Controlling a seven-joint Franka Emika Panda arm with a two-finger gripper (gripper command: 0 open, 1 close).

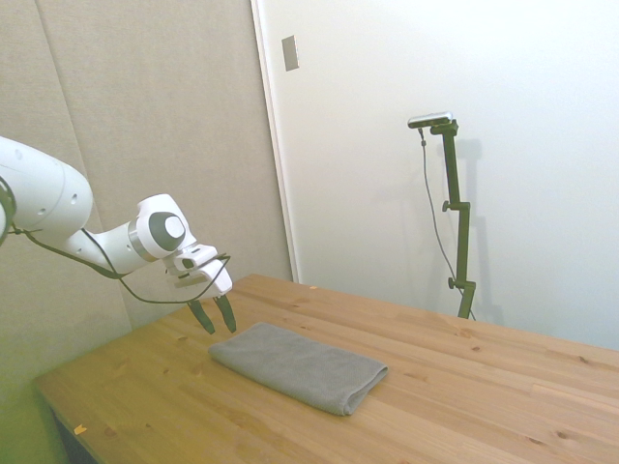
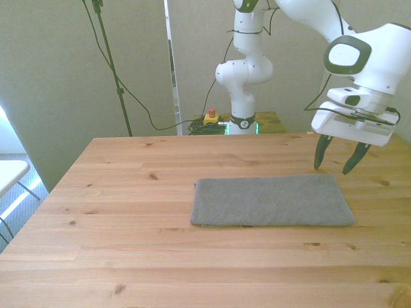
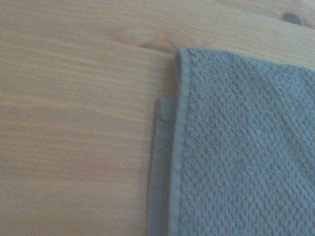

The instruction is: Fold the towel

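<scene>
My tool (image 2: 338,162) hangs with fingers spread, empty, above the layered grey cloth towel's (image 2: 271,201) corner. Risk: pinching only the top layer, since its edges sit offset.

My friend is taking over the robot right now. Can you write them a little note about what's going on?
Gripper: open, holding nothing, hanging just above the table beside the towel's end at the front view's right.
Towel: flat on the wooden table, a neat long rectangle, already layered; the wrist view shows one layer's edge sticking out under another.
Done: it looks folded at least once.
Left: possibly another fold; nothing is gripped yet.
</scene>
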